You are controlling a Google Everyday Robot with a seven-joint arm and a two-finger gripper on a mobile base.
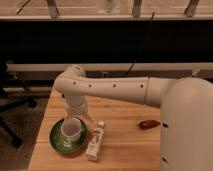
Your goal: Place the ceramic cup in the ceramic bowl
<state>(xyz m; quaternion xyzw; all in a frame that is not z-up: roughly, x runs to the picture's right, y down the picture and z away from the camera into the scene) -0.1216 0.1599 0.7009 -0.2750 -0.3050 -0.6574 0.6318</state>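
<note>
A green ceramic bowl (56, 138) sits on the wooden table at the front left. A pale ceramic cup (71, 130) stands upright inside it. My gripper (75, 120) hangs from the white arm directly above the cup, its tip well above the cup's rim. It is open and does not hold the cup.
A white bottle (95, 143) lies on the wooden table (125, 145) just right of the bowl. A small dark red object (149, 123) lies further right. My white arm and base fill the right side. An office chair (7, 100) stands left of the table.
</note>
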